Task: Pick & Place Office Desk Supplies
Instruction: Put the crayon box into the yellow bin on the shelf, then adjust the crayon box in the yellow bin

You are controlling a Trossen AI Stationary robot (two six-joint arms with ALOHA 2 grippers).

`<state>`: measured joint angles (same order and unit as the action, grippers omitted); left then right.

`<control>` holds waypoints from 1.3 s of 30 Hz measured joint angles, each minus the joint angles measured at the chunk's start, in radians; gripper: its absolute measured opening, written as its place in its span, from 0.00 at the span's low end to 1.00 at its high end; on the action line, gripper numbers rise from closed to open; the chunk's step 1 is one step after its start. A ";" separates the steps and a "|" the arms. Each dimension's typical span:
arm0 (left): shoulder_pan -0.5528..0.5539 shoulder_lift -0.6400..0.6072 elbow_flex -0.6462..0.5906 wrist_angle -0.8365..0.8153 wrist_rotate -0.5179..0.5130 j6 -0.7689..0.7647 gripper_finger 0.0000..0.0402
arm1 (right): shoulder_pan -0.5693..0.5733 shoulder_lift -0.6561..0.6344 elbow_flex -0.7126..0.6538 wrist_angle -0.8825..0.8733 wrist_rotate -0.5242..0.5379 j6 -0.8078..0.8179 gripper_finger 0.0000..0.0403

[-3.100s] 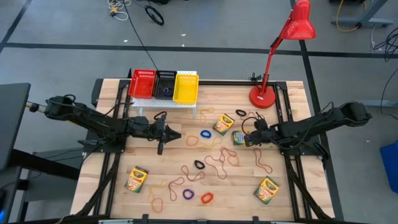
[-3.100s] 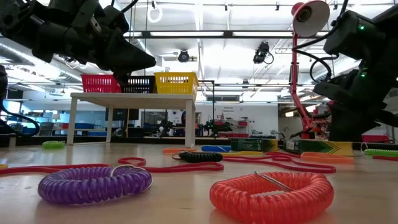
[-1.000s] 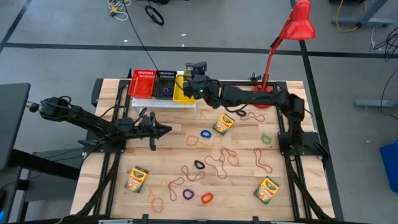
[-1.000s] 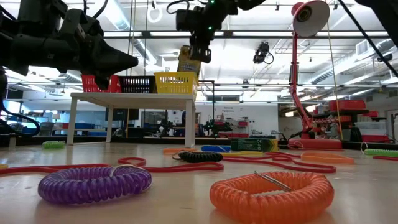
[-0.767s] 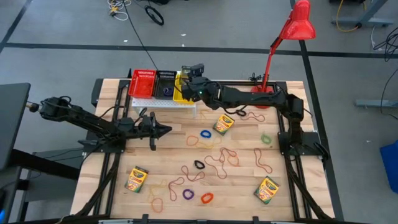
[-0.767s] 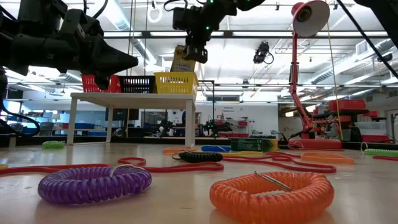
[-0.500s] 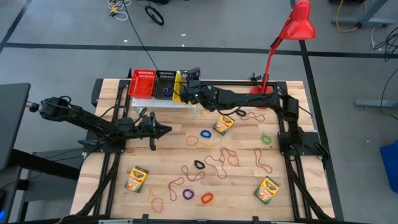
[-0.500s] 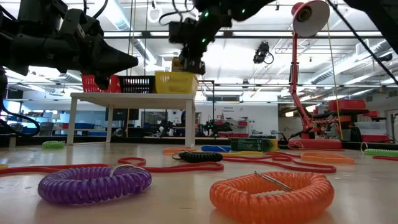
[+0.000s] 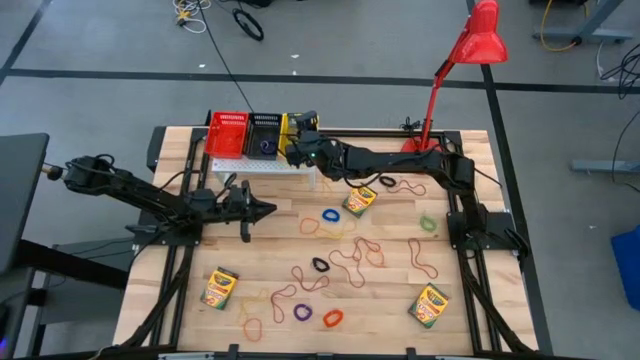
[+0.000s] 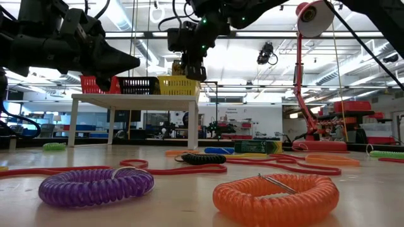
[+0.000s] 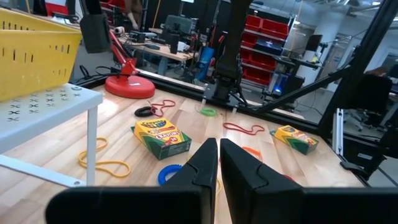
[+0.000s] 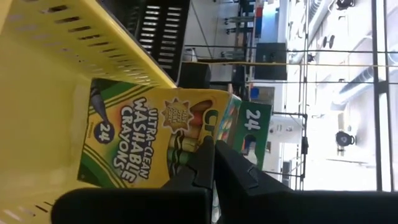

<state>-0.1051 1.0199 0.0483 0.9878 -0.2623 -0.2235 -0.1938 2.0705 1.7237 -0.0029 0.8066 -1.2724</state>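
A yellow-and-green crayon box (image 12: 149, 137) is inside the yellow basket (image 9: 290, 143) on the white stand (image 9: 262, 166) at the far left. My right gripper (image 12: 210, 152) is shut on it, reaching in from the table's right. The low view shows only the box's top (image 10: 179, 67) above the basket rim. My left gripper (image 9: 268, 211) hovers shut over the table's left half with nothing in it. Other crayon boxes (image 9: 359, 200) (image 9: 219, 288) (image 9: 430, 305) lie flat on the table among rubber bands (image 9: 352, 262) and small coiled loops (image 9: 331, 215). My right gripper pinches one end of the crayon box (image 12: 198, 138) between its two fingers, across the printed face. The fingers come from the table's right, slanting a little downward. The box hangs inside the yellow basket. I cannot tell whether it touches the basket's floor.
A red basket (image 9: 228, 134) and a black basket (image 9: 264, 135) stand beside the yellow one on the stand. A tall red desk lamp (image 9: 425, 155) stands at the far right. A purple loop (image 10: 95, 186) and an orange loop (image 10: 274, 198) lie near the front edge.
My right gripper has carried the crayon box toward the table's left and up, from the table into the yellow basket. The wrist has rolled a lot on the way. It has closed on the box.
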 joint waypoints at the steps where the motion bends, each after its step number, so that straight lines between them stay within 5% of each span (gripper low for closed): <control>1: 0.000 0.000 0.000 0.000 0.000 -0.001 0.06 | -0.002 0.000 0.000 0.000 -0.004 0.000 0.02; 20: 0.000 0.000 0.000 -0.001 0.000 -0.013 0.06 | -0.014 0.023 -0.001 0.011 -0.014 0.001 0.03; 39: 0.000 0.000 0.000 -0.005 0.005 -0.028 0.06 | 0.004 0.023 -0.001 0.115 0.034 0.057 0.33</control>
<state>-0.1051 1.0199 0.0483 0.9833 -0.2576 -0.2512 -0.1900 2.0937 1.7229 0.1123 0.8402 -1.2155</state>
